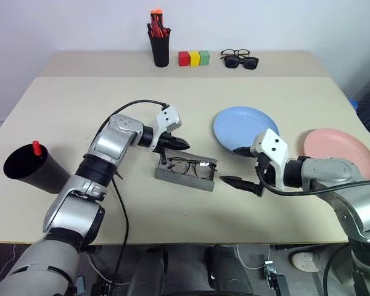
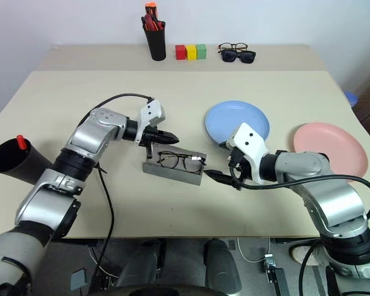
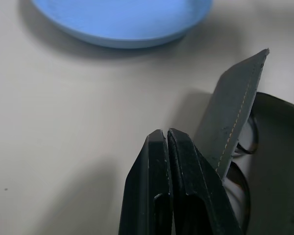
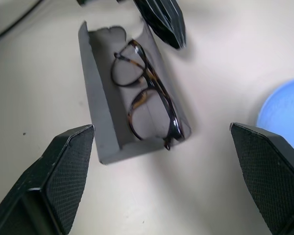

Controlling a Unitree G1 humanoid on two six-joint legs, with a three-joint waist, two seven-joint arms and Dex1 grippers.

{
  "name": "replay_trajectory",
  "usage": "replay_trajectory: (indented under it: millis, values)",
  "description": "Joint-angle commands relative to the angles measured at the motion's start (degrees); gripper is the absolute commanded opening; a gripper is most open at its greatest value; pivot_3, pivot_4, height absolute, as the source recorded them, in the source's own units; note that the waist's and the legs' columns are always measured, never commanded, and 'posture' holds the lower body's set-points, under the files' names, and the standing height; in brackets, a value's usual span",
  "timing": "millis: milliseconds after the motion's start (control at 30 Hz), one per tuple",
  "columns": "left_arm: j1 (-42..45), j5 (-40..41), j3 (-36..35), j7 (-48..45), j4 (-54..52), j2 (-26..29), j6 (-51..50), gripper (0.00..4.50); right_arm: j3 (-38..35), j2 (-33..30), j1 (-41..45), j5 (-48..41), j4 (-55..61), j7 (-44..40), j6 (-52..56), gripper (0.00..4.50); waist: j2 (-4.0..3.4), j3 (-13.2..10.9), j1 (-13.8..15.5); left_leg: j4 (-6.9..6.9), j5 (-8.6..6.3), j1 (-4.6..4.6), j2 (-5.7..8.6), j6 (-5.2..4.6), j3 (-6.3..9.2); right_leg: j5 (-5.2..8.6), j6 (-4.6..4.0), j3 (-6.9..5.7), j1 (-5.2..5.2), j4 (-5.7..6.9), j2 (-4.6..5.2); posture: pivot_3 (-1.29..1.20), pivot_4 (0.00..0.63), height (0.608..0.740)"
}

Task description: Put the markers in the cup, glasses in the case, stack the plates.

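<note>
Right fingers (image 4: 161, 171) wide before glasses (image 4: 147, 93).

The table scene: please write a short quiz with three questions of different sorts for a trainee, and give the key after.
1. True or false: the glasses already lie inside the open grey case.
2. Which claw has its fingers spread wide? A) left claw B) right claw
3. Fill in: the pink plate and the blue plate lie ____ on the table, not stacked.

Key
1. True.
2. B. The right claw is open near the case; the left claw is shut beside the case's wall.
3. Apart.
</note>
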State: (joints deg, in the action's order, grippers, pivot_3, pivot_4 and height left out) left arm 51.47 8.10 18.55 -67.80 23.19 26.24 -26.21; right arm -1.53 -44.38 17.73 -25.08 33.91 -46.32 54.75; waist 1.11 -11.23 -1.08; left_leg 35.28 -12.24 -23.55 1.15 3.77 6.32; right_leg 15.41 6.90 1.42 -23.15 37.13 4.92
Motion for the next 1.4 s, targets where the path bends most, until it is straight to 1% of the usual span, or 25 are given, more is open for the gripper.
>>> replay_trajectory:
  millis: [33, 167, 267, 300, 467, 500, 833, 1067, 1200, 1300, 1400]
  values:
    - [-2.4, 0.9, -2.0, 0.9, -6.7, 1.3, -2.1, 0.07, 0.2, -0.4, -0.6, -0.6, -1.0, 1.5, 1.8, 4.50, 0.00, 0.0, 0.0, 0.00, 0.00, 0.00, 0.00, 0.00, 0.00, 0.00, 0.00, 0.00, 0.00, 0.00, 0.00, 0.00, 0.150, 0.740]
    - [-3.2, 0.6, -3.7, 4.4, -7.2, 0.1, -1.9, 0.07, 2.9, 1.2, -0.2, -0.5, -3.6, 3.0, 2.5, 4.50, 0.00, 0.0, 0.1, 0.03, 0.00, 0.01, 0.00, 0.00, 0.01, 0.00, 0.00, 0.00, 0.01, 0.03, 0.00, 0.00, 0.150, 0.740]
    - [-2.5, 1.0, -5.4, 7.1, -5.7, -1.2, -2.1, 0.00, 3.3, 3.2, 0.3, -1.2, -6.0, 4.5, 3.8, 3.69, 0.00, 0.0, 0.1, 0.03, 0.00, 0.01, 0.00, 0.00, 0.01, 0.00, 0.00, -0.01, 0.02, 0.02, 0.00, 0.00, 0.150, 0.740]
    - [-2.3, 1.0, -5.7, 7.6, -5.3, -1.6, -2.0, 0.00, 3.8, 3.3, 0.4, -0.8, -6.6, 4.9, 3.8, 3.10, 0.00, 0.0, 0.1, 0.03, 0.00, 0.01, 0.00, 0.00, 0.01, 0.00, 0.00, 0.00, 0.02, 0.02, 0.00, 0.00, 0.150, 0.740]
    - [-2.4, 0.8, -5.9, 7.8, -5.0, -2.0, -1.5, 0.00, 5.8, 4.4, 1.7, 1.4, -9.3, 7.5, 2.8, 0.45, 0.00, 0.0, 0.0, 0.04, 0.00, 0.01, 0.00, 0.00, 0.01, 0.00, 0.00, -0.01, 0.01, 0.04, -0.01, 0.00, 0.150, 0.740]
    - [-2.4, 0.8, -5.9, 7.8, -5.0, -2.0, -1.4, 0.00, 6.3, 4.5, 2.1, 1.6, -9.5, 7.6, 2.6, 0.03, 0.00, 0.0, 0.0, 0.04, 0.00, 0.01, 0.00, 0.00, 0.01, 0.00, 0.00, -0.01, 0.01, 0.04, -0.01, 0.00, 0.150, 0.740]
    - [-2.5, 1.1, -6.1, 8.0, -5.2, -2.6, -1.5, 0.00, 13.4, 7.3, 6.2, 6.0, -13.0, 9.3, -1.1, 0.03, 0.00, 0.0, 0.0, 0.03, 0.00, 0.01, 0.00, 0.00, 0.01, 0.00, 0.00, -0.01, 0.01, 0.04, -0.01, 0.00, 0.150, 0.740]
    - [-3.1, 1.2, -6.2, 8.0, -5.7, -2.8, -1.8, 0.00, 14.9, 10.4, 9.3, 7.3, -14.8, 9.3, -2.8, 0.03, 0.00, 0.0, 0.0, 0.03, 0.00, 0.01, 0.00, 0.00, 0.02, 0.00, 0.00, -0.01, 0.00, 0.05, -0.01, 0.00, 0.150, 0.740]
    - [-3.7, 2.1, -6.5, 7.3, -7.0, -2.2, -2.7, 0.00, 14.2, 8.0, 9.1, 7.7, -13.4, 8.2, -3.3, 0.03, 0.00, 0.0, 0.0, 0.03, 0.00, 0.01, 0.01, 0.00, 0.01, 0.00, 0.00, -0.01, 0.01, 0.04, -0.01, 0.00, 0.150, 0.740]
    - [-4.9, 3.2, -6.8, 5.9, -9.8, -0.7, -3.3, 0.00, 10.4, 4.4, 7.8, 5.8, -9.7, 5.5, -4.3, 0.03, -0.01, 0.0, 0.0, 0.03, 0.00, 0.01, 0.01, 0.00, 0.01, 0.00, 0.00, -0.01, 0.00, 0.04, 0.00, 0.00, 0.150, 0.740]
    - [-7.0, 4.1, -6.1, 3.5, -14.0, 1.9, -3.7, 0.00, 4.2, -0.4, 4.4, 0.3, -3.8, 0.0, -4.0, 0.03, -0.01, 0.0, 0.0, 0.01, 0.00, 0.01, 0.00, 0.00, 0.02, 0.00, 0.00, -0.01, 0.00, 0.03, -0.01, 0.00, 0.150, 0.740]
